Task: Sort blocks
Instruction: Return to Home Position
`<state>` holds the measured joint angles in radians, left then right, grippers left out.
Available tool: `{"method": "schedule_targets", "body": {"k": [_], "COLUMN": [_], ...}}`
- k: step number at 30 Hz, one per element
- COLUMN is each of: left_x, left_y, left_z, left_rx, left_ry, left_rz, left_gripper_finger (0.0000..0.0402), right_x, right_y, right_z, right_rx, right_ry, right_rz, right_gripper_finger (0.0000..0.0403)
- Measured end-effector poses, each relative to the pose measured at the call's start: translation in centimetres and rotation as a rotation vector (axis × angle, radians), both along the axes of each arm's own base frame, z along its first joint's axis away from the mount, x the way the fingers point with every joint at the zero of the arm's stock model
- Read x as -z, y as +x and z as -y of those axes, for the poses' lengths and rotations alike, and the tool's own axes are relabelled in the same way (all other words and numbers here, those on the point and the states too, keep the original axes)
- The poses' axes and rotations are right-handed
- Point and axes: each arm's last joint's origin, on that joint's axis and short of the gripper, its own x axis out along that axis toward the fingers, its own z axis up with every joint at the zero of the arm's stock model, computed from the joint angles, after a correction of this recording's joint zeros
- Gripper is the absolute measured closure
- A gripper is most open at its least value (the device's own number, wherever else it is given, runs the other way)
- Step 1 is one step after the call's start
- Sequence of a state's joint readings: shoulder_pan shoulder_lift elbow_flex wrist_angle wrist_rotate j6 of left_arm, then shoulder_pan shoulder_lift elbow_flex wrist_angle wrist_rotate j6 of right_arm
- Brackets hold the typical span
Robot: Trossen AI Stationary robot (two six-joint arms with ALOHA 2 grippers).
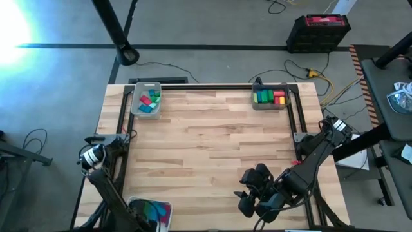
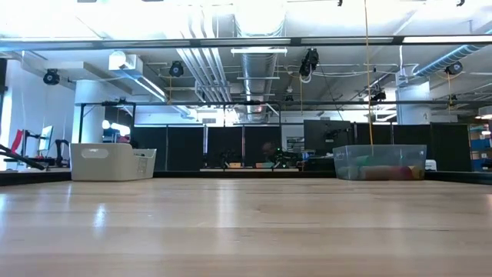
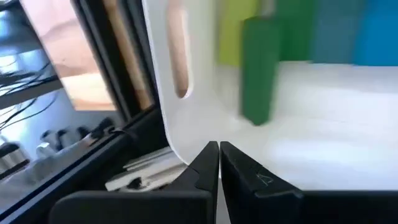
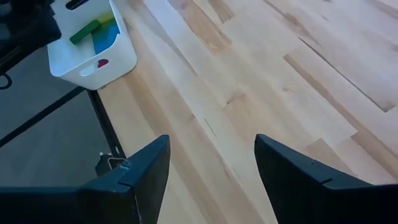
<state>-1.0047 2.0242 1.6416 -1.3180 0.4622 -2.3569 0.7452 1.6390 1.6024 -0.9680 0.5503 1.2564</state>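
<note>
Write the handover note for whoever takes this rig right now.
Left tool: shut, empty, next to the white bin at the table's near left corner.
Right tool: open, empty, over bare table near its near right edge.
Blocks: some in the far left tray, some in the far right tray, and bars in the bin. None is loose on the table.
Done: sorting looks unfinished.
Left: go on sorting the mixed blocks, it seems.
</note>
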Motion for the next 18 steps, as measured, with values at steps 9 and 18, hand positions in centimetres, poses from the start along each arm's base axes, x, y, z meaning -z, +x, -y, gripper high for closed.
{"method": "schedule_targets", "body": {"k": [9,18], "left_x": [-4.4,-8.6], "left_y": [1.7,6.1], "left_z": [-0.4,-2.3], "left_rx": [0.139,0.396], "left_ry": [0.104,0.310], "left_rz": [0.339,0.812], "left_gripper_finger": [0.0402,0.0402], "right_x": [-0.1,-1.2], "right_y": [0.0,0.9], "right_z": [-0.1,-1.0], "right_rx": [-0.035,-0.252], "right_ry": [-0.022,-0.119], "right_rz": [0.004,0.108], "right_gripper_finger": [0.0156,0.0154]}}
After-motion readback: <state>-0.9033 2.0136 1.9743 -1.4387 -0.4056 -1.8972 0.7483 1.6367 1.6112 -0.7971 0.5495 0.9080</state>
